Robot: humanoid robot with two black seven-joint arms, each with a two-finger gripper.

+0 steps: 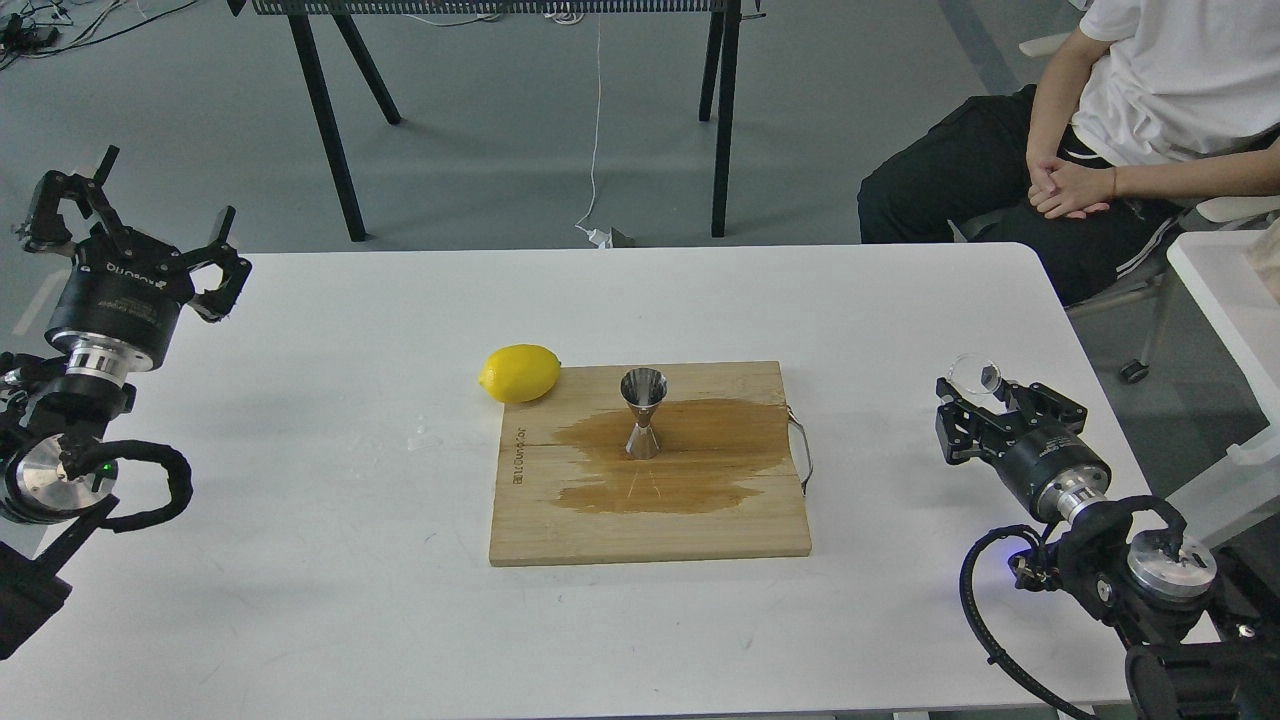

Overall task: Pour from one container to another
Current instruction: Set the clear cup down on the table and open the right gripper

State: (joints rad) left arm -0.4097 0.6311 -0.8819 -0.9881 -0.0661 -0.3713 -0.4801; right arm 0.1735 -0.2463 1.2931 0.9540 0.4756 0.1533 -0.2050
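Clear cup (pixel 976 373), small and glass-like, sits in the grip of the right gripper (pixel 985 395) near the right edge of the white table (pixel 300 560). The cup's round rim catches the light, and the black fingers close on it from below. It is hard to tell whether the cup rests on the tabletop or hangs just above it, or what is inside it. The right arm comes in from the lower right corner, and its gripper is well apart from the wooden board (pixel 650 530).

That board lies at the middle of the table. A steel jigger (pixel 643 413), hourglass-shaped with a narrow waist, stands upright on the board near its middle. Around the jigger's base spreads a wide dark wet stain (pixel 700 470) on the wood, reaching toward the board's right side. A thin metal handle (pixel 803 450) sticks out from the board's right edge.

A yellow lemon (pixel 520 372) lies on the table, touching the board's far left corner, near the jigger but apart from it.

The left gripper (pixel 135 225) is raised at the table's far left edge, its fingers spread wide with nothing between them.

A seated person (pixel 1100 130) in a white shirt and dark trousers is beyond the table's far right corner, hands folded.
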